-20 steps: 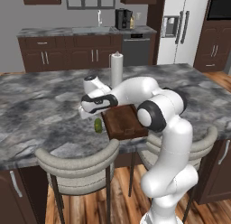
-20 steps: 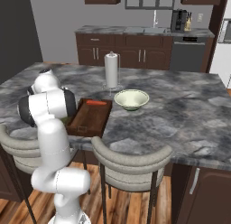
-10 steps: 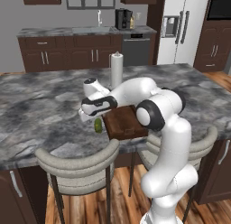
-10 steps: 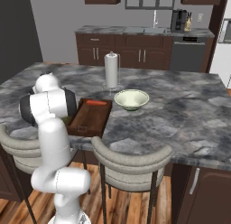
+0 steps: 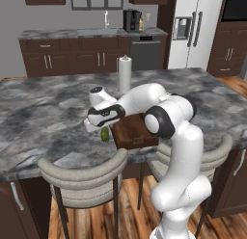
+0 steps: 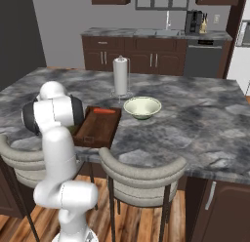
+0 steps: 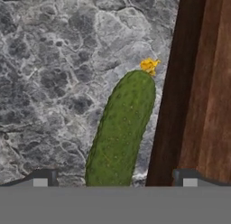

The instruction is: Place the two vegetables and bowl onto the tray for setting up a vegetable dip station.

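Hand view looks straight down on the cucumber (image 7: 120,133), which lies on the grey marbled counter (image 7: 54,60) just beside the tray (image 7: 203,83), its yellow-tipped end pointing away. The pincer (image 7: 115,179) hangs above it with jaws spread wide, one fingertip over bare stone, the other over the tray's near wall, nothing held. In the left base view the cucumber (image 5: 104,134) sits by the tray's (image 5: 135,132) left side, under the hand. Right base view shows the carrot (image 6: 104,110) inside the tray (image 6: 97,126) at its far end, and the bowl (image 6: 142,108) beside it, next to the paper-towel roll (image 6: 120,76). Open stone stretches left of the cucumber. No readable writing.
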### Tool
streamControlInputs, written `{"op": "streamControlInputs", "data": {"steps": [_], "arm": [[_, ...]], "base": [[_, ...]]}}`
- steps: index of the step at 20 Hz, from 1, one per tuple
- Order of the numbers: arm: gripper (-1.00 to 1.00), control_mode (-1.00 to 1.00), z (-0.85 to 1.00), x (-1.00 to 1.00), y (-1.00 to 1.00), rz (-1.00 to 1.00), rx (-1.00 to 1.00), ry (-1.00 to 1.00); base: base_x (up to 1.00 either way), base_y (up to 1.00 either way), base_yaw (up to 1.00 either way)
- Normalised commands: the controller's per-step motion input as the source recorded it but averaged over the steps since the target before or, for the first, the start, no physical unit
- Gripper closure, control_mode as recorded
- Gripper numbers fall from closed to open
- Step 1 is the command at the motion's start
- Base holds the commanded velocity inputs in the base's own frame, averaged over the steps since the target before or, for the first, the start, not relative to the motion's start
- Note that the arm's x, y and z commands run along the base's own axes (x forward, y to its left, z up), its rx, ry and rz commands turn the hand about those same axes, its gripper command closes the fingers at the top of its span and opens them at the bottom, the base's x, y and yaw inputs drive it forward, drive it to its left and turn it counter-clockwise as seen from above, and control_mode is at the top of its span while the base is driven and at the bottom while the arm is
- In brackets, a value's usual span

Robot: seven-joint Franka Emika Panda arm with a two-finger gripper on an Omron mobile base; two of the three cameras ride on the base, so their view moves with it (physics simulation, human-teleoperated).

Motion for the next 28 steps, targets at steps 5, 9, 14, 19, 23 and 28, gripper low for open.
{"op": "streamControlInputs", "data": {"steps": [5, 9, 14, 19, 23, 28], "arm": [[-1.00, -1.00, -0.14, 0.00, 0.00, -0.03, 0.00, 0.00], [-1.00, -1.00, -0.13, 0.00, 0.00, -0.02, 0.00, 0.00], [-1.00, -1.00, -0.15, 0.00, 0.00, -0.02, 0.00, 0.00], [-1.00, -1.00, -0.06, 0.01, 0.01, -0.02, 0.00, 0.02], [-1.00, -1.00, -0.08, 0.00, 0.00, -0.02, 0.00, 0.01], [-1.00, -1.00, -0.17, 0.00, 0.00, -0.01, 0.00, 0.00]], "base": [[0.00, 0.00, 0.00], [0.00, 0.00, 0.00], [0.00, 0.00, 0.00], [0.00, 0.00, 0.00], [0.00, 0.00, 0.00], [0.00, 0.00, 0.00]]}}
